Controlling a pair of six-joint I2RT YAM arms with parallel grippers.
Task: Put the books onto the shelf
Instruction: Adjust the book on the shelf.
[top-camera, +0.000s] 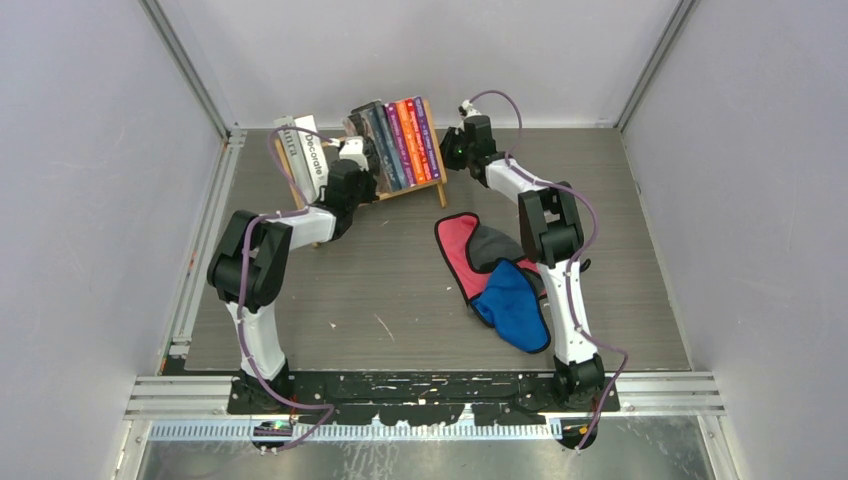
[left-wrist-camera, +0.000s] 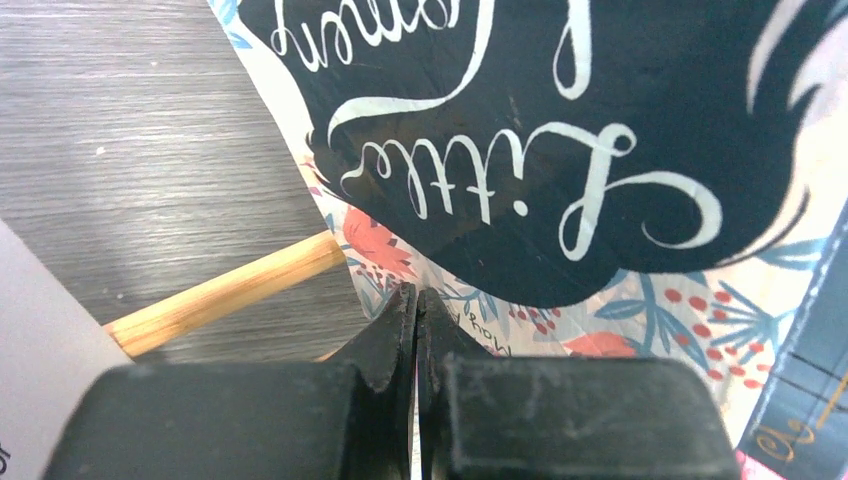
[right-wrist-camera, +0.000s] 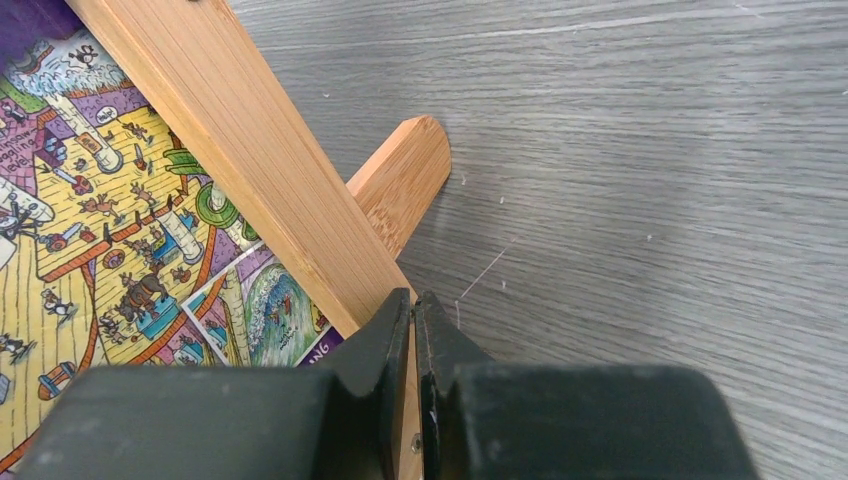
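Left gripper (left-wrist-camera: 417, 305) closed, extended far forward — right gripper (right-wrist-camera: 413, 305) closed, likewise extended

Surface (top-camera: 400, 300): grey wood-grain laminate, matt, faintly scratched. Shelf (right-wrist-camera: 290, 200): pale wood, fine straight grain, smooth satin finish. Floral book (left-wrist-camera: 560, 150): printed paper cover, slight sheen, lightly scuffed. Purple book (right-wrist-camera: 120, 230): printed paper cover. Red cloth (top-camera: 455, 250) and blue cloth (top-camera: 512, 305): soft matt fabric. Left hand (left-wrist-camera: 417, 300) and right hand (right-wrist-camera: 413, 300): matt black plastic, finely textured.

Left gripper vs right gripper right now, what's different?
The left gripper faces the cover of the floral book; the right gripper faces the wooden end piece of the shelf. The left gripper sits at the left side of the book row, the right gripper beyond its right end. Shared: both jaws shut, nothing held.
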